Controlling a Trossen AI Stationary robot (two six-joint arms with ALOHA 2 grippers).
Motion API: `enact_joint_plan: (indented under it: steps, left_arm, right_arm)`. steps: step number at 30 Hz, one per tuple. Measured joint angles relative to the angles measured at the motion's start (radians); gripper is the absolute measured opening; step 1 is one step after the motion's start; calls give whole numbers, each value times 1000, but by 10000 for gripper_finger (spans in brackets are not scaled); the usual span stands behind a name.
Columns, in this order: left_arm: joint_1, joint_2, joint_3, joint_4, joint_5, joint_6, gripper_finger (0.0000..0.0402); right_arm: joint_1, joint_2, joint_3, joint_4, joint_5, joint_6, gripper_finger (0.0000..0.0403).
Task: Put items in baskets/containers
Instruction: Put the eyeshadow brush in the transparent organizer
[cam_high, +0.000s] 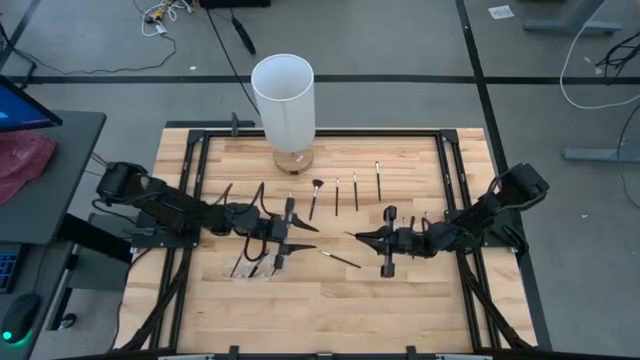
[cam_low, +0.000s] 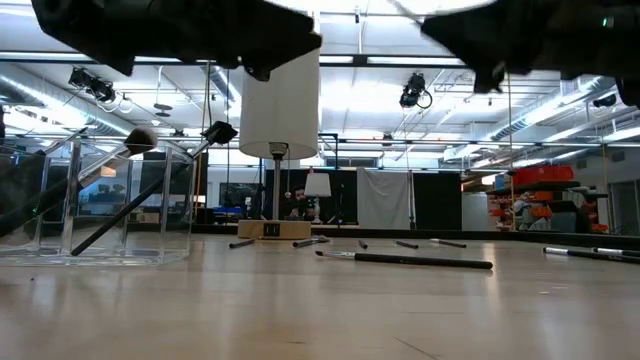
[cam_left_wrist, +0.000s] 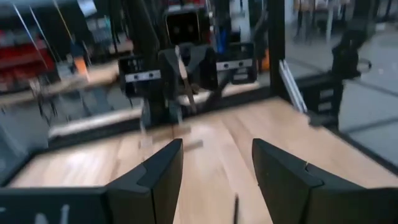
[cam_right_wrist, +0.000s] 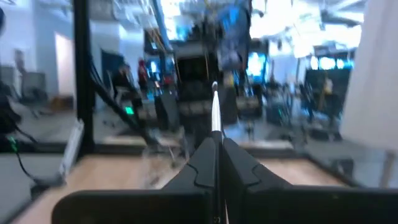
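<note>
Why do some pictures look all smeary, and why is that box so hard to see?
Both wrist views are blurred, so the brush pinched in the right gripper looks soft. In the low view bright ceiling lights shine through the clear container, and the arms overhead show only as dark shapes. The high view is sharp.

Bare wood lies along the table's (cam_high: 400, 310) near edge; the tall white cylinder (cam_high: 284, 100) blocks the far side.

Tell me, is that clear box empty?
No. The clear container already holds brushes leaning inside it.
</note>
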Motion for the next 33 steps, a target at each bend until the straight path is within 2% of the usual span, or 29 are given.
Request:
enact_joint_plan:
  steps: [5, 16, 28, 33]
  left_arm:
    - [1, 110, 49, 236, 0, 52, 197]
    - [0, 207, 233, 242, 42, 46, 197]
    - [0, 207, 270, 240, 64, 14, 195]
    - [0, 218, 271, 241, 61, 19, 164]
  right_arm:
    - [-5, 3, 61, -9, -26, -56, 7]
    - [-22, 4, 131, -59, -103, -131, 7]
    - [-22, 4, 131, -58, -104, -131, 7]
    - [-22, 4, 131, -57, -104, -131, 8]
